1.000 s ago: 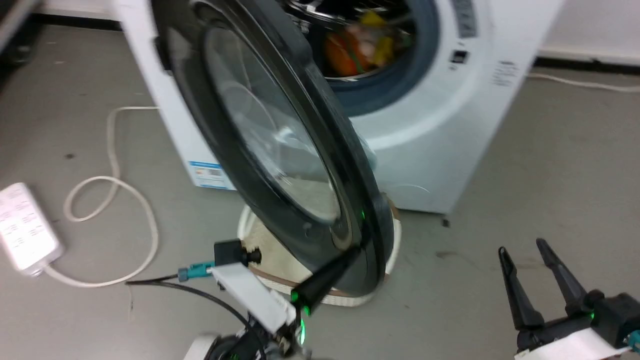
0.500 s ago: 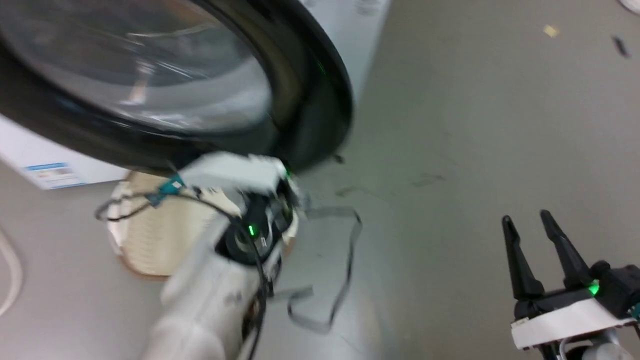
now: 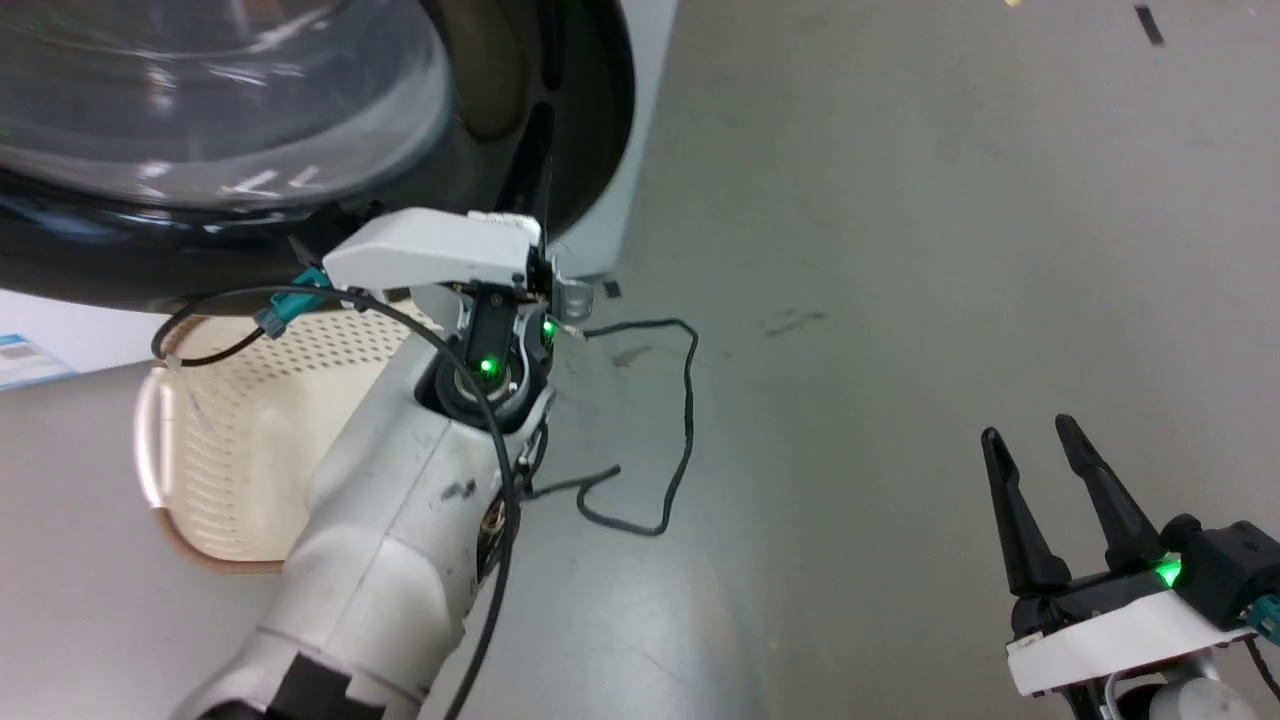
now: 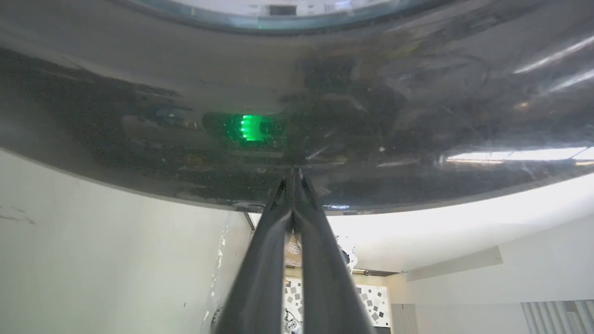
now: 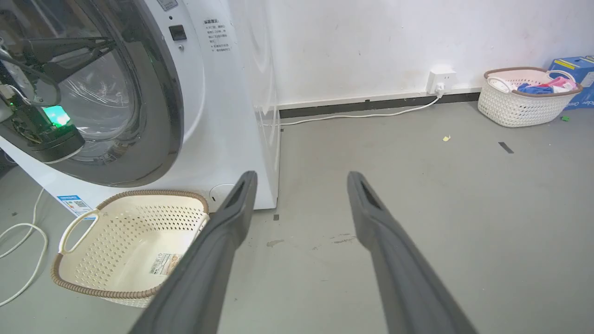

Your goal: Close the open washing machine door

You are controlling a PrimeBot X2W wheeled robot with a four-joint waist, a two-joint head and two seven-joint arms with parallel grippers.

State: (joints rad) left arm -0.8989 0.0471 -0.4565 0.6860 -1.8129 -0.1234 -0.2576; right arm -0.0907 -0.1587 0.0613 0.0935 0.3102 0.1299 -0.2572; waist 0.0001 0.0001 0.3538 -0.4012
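Left wrist view: my left gripper, jaws pressed together, touches the black rim of the washing machine door, which lies nearly flush against the washing machine. I'd push squarely inward until it latches, staying off the glass. My right gripper hangs parted over the floor.

Left gripper first: its fingertips touched the washing machine door, which spread ahead and to both sides of them. Over at the right gripper, the washing machine stood ahead and left of the fingers, with the door on its front. The perforated basket sat on the floor just left of the left finger, below the door. Past the fingertips was a wall socket, and its cable ran left toward the machine. Far right of the right finger, a laundry basket held clothes, with a box behind it.
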